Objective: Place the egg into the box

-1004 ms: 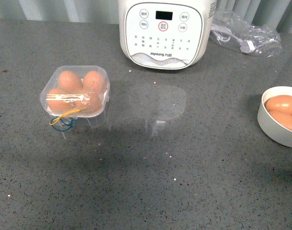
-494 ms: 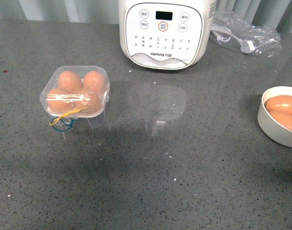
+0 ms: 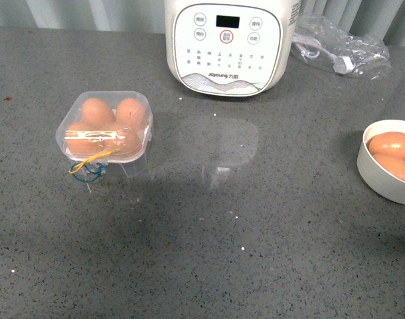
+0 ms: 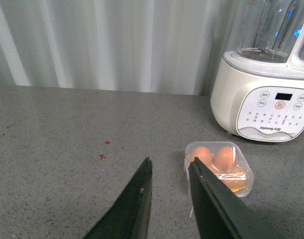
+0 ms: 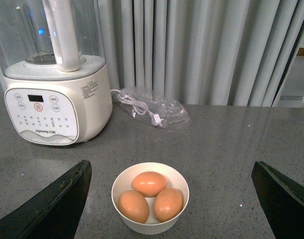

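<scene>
egg [image 5: 149, 183] lay in white bowl [image 5: 181, 209], table's 3 o'clock edge | box [image 3: 104, 126] at 9 o'clock, looked full | right gripper [image 5: 172, 199] spread wide, empty | left gripper [image 4: 169, 167] narrowly parted, empty | judged light, slick, brittle; grip gently across middle

Neither arm shows in the front view. Left gripper [image 4: 169, 167]: two dark tapered fingers [image 4: 134, 204], tips a narrow gap apart, nothing between them, raised above the counter. Right gripper [image 5: 172, 172]: dark fingers [image 5: 55, 204] spread wide to opposite edges of its wrist view, empty, held above the surface.
</scene>
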